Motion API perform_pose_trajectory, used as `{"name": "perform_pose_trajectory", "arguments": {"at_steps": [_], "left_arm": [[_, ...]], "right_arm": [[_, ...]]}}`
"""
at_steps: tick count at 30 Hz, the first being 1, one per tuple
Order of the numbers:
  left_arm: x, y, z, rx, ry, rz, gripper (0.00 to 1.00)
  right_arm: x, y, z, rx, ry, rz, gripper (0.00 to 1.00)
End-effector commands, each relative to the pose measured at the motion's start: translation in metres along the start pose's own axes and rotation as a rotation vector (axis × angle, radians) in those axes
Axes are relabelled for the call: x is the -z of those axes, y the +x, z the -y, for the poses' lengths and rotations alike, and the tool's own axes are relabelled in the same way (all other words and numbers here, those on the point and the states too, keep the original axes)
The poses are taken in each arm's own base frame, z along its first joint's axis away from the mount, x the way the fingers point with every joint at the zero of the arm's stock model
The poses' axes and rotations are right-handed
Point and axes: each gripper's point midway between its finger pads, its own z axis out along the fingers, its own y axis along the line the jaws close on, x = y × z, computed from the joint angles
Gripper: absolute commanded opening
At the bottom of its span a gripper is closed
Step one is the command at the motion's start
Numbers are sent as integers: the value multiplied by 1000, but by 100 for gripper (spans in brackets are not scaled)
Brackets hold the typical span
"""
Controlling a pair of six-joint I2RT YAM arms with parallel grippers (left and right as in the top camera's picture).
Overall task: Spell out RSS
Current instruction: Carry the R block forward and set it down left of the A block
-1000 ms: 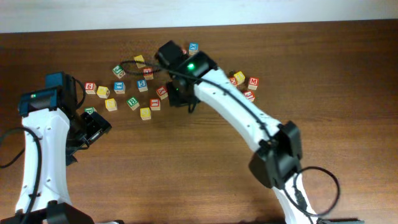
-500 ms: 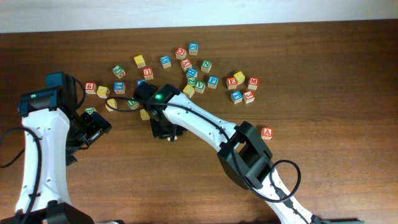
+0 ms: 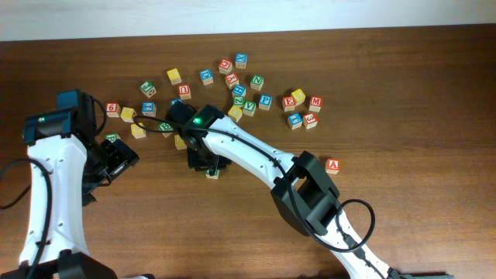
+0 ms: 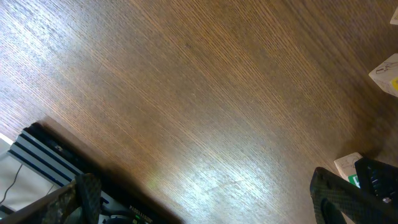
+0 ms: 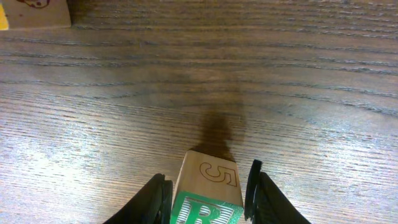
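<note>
Green-lettered R cube [image 5: 208, 177] stands between the right hand's [image 5: 208, 193] fingers, on the wooden worktop [image 5: 186, 93], just clear of the other letter cubes [image 3: 239, 91]. The left hand [image 4: 205, 186] hovers spread wide beside a green-marked cube [image 4: 347, 167]. Letters on the yellow cubes [image 3: 174, 76] are unreadable.

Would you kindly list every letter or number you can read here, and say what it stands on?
"R", green: on the R cube, standing between the right gripper's fingers.
"5", outlined: on that cube's next face.
"A": on the A cube, lying apart.
"M": on the M cube.
"E": on the E cube.
Some other cubes' marks are too small to read.
</note>
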Motion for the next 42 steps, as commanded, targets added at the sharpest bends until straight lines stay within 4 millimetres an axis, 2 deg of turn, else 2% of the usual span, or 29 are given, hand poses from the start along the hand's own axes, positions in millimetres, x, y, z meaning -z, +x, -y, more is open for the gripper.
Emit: {"name": "perform_pose_trajectory", "arguments": {"at_steps": [1,13,21,28,30,31,32,34,36,42], "left_arm": [[1,-1,-1,11,-2,5,99],[1,-1,-1,11,-2,5,99],[1,-1,-1,11,-2,5,99],[1,-1,-1,11,-2,5,99],[1,-1,-1,11,-2,5,99],[1,-1,-1,11,-2,5,99],[1,-1,-1,11,-2,5,99],[1,-1,-1,11,-2,5,99],[1,-1,-1,11,-2,5,99],[1,-1,-1,11,-2,5,99]], "right_arm": [[-7,-1,2,27,5,-7,32],[-7,-5,-1,169,-6,14,30],[-7,-6,11,98,26,0,30],[-7,-7,10,185,25,4,31],[-7,-5,13,141,34,-7,42],[-7,-4,13,131,36,-9,57],[-7,-3,14,131,38,-11,59],[-7,4,14,94,36,-44,59],[-7,8,14,80,46,-50,50],[-7,12,16,56,57,-62,47]]}}
